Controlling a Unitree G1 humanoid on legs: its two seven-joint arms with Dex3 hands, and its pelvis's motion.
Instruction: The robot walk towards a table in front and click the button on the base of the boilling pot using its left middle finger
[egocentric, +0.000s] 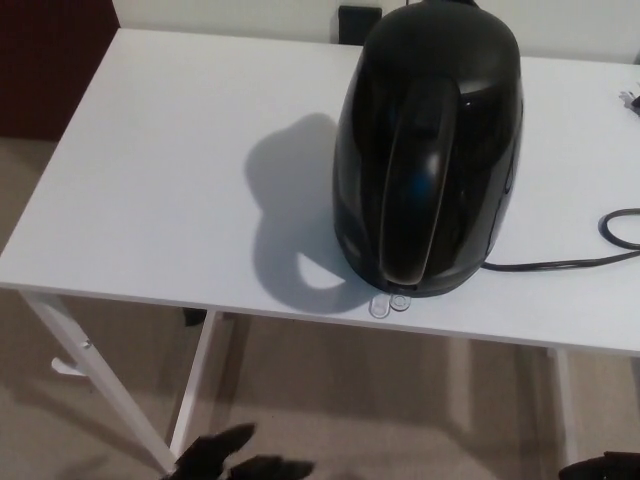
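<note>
The left robot hand (235, 458) shows at the near edge, low over the floor, fingers spread and holding nothing. Beyond it, on the white worktop (150, 180), the black boiling pot (430, 150) stands upright toward the right, its handle facing near. The clear button (390, 302) juts from its base at the worktop's near edge. A black cord (560, 262) trails right.
</note>
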